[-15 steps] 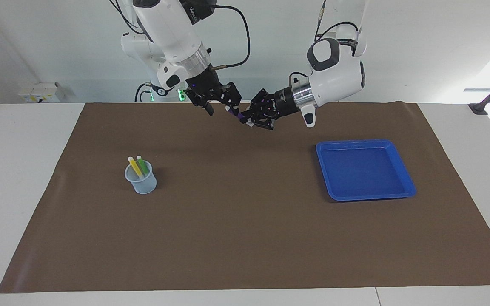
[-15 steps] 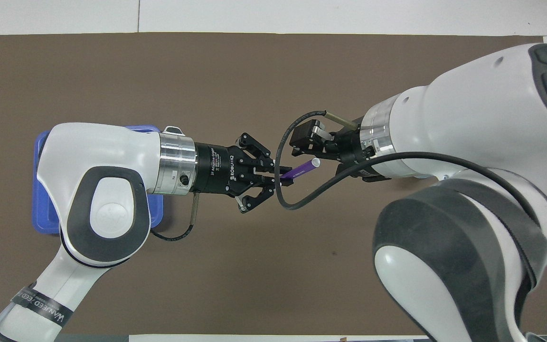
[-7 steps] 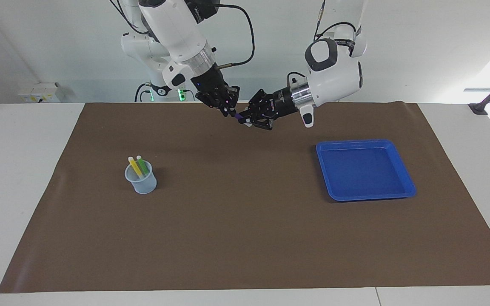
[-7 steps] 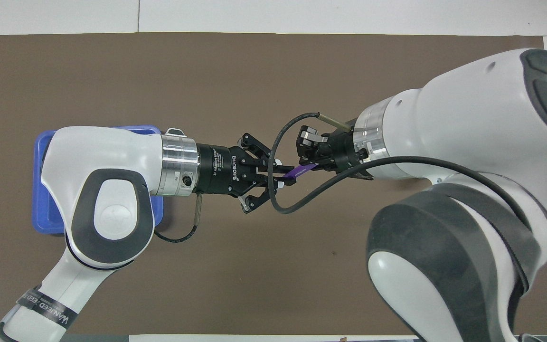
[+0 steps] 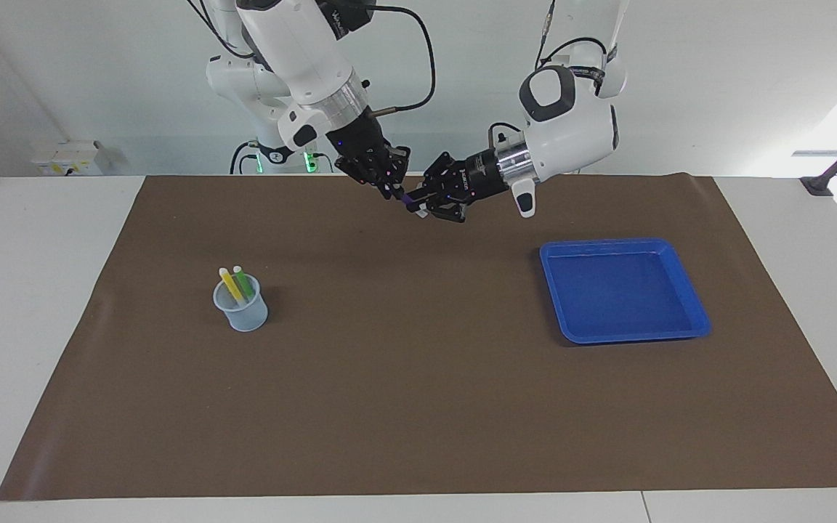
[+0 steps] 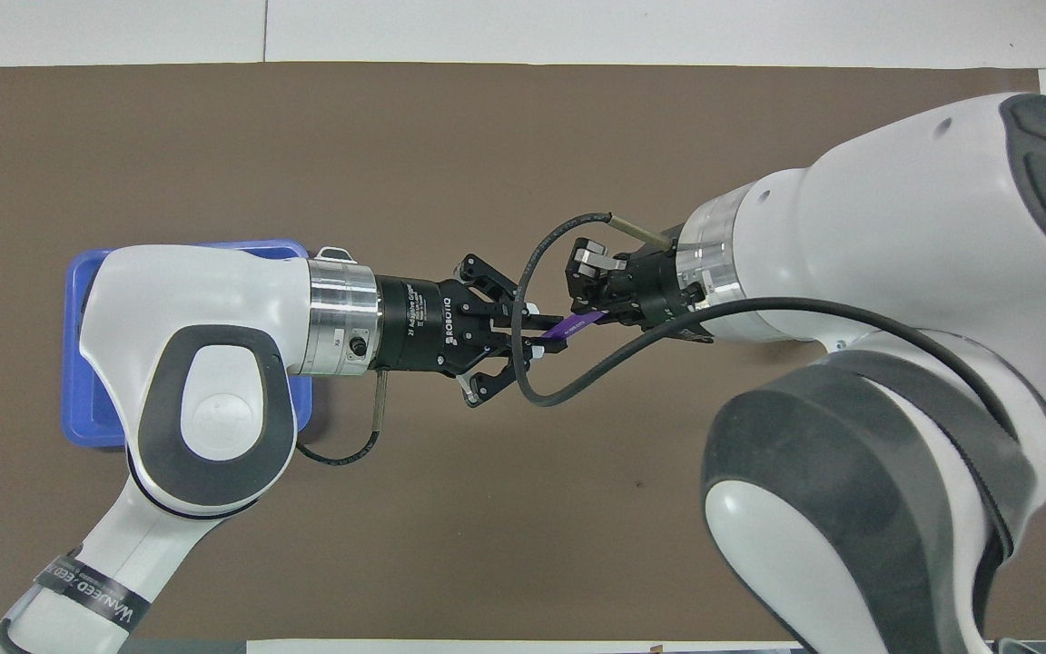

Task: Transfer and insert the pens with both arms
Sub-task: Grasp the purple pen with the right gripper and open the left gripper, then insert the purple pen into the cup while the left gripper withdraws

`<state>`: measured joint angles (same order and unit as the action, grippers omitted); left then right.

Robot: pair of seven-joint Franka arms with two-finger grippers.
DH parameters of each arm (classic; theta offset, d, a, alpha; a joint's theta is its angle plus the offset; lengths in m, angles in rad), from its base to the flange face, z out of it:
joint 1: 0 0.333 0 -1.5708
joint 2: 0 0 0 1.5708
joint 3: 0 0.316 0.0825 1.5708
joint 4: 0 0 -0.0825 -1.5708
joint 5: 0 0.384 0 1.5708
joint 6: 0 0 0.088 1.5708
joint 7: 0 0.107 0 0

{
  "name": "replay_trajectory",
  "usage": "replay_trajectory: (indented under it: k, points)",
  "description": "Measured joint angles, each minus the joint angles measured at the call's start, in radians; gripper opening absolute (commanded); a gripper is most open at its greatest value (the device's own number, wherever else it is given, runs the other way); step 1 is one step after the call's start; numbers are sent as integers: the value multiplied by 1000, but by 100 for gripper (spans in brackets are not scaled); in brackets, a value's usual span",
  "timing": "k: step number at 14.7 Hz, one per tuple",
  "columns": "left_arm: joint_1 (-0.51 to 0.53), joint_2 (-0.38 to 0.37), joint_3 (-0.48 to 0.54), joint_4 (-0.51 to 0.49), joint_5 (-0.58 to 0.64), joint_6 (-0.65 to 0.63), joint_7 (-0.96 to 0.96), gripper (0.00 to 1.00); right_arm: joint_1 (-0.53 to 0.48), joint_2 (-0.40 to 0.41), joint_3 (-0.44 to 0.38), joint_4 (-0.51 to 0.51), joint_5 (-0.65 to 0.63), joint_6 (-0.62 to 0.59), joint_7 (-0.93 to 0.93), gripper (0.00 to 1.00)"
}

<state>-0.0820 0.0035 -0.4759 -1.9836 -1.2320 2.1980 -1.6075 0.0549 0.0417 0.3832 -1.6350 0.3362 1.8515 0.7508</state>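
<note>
Two grippers meet midair on the purple pen [image 6: 575, 324], above the mat near the robots. Right gripper [image 5: 394, 190] fingers pinch it; left gripper [image 5: 422, 205] fingers: cannot tell. Left should release fully before right carries to the cup [image 5: 241, 309].

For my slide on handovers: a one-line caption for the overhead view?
Mid-air handover: left gripper and right gripper both on the purple pen above the brown mat.

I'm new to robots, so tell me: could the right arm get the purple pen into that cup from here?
Probably yes. The right gripper holds the purple pen, and nothing stands over the brown mat between it and the cup.
</note>
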Motion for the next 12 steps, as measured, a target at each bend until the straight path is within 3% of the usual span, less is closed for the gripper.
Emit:
replay_trajectory:
  k: [4, 7, 12]
  points:
    - [0, -13, 5, -1, -3, 23, -14, 100, -24, 0, -12, -7, -13, -5, -110, 0]
    - [11, -14, 12, -2, 12, 23, -14, 100, -40, 0, -35, -8, -111, -27, -210, 0]
    - [57, -22, 17, 22, 265, 21, -12, 100, -40, -17, -117, -45, -217, -55, -521, 0]
